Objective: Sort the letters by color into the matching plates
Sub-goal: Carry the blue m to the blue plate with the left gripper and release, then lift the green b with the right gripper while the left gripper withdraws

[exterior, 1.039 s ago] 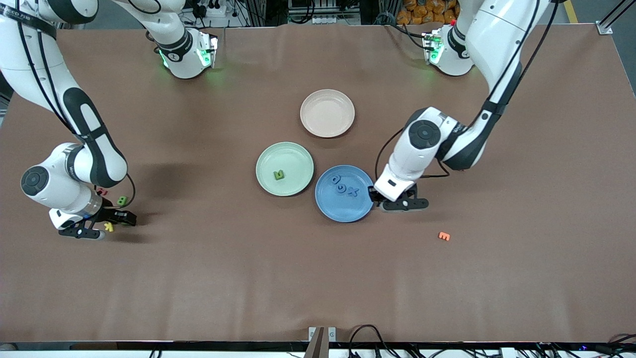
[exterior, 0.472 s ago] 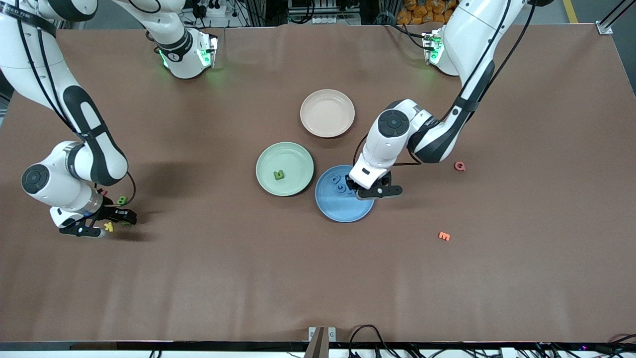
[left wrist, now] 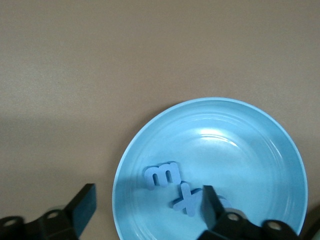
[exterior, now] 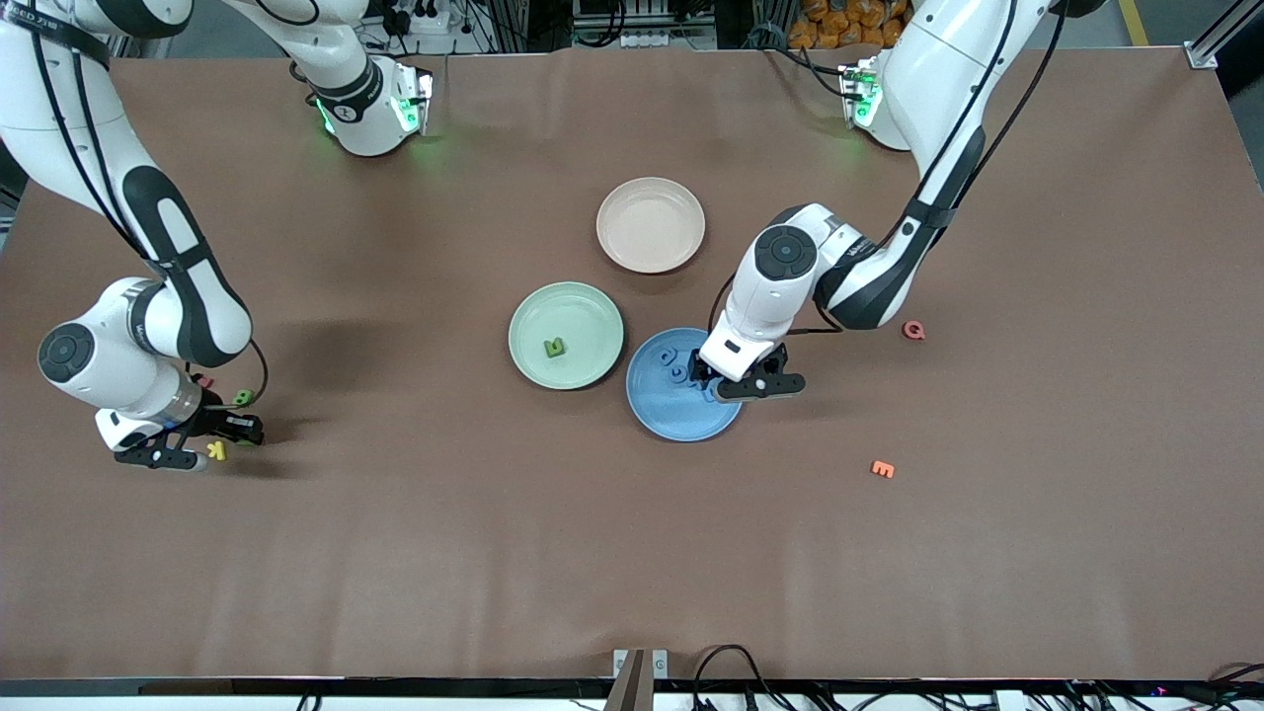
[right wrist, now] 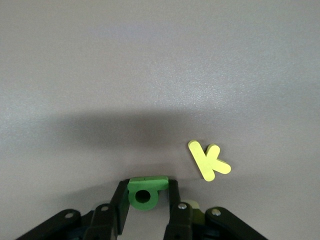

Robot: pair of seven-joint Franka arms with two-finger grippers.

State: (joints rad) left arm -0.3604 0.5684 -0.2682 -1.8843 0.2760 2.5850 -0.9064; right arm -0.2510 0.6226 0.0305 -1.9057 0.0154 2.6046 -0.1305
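Left gripper low over the blue plate, at the side of the plate toward the left arm's end of the table; fingers spread wide apart, nothing between them; in the left wrist view a blue letter M and a blue letter X lying flat in the plate just past the open fingers, touching each other; two more blue letters visible in the plate from the front view, partly hidden by the gripper.

Blue plate near the middle of the tabletop, touching or almost touching the pale green plate, which sits slightly farther from the front camera and toward the right arm's end; one green letter inside the pale green plate; beige-pink plate farther still, toward the base edge.

Right gripper low, close to the right arm's end edge of the table; fingers closing on a green letter with a round hole, as the right wrist view shows; yellow letter K flat on the table just beside it; another green letter and a red letter close by, the red one mostly hidden under the arm.

Toward the left arm's end: red letter Q and orange letter M, well apart, both flat on the brown tabletop.
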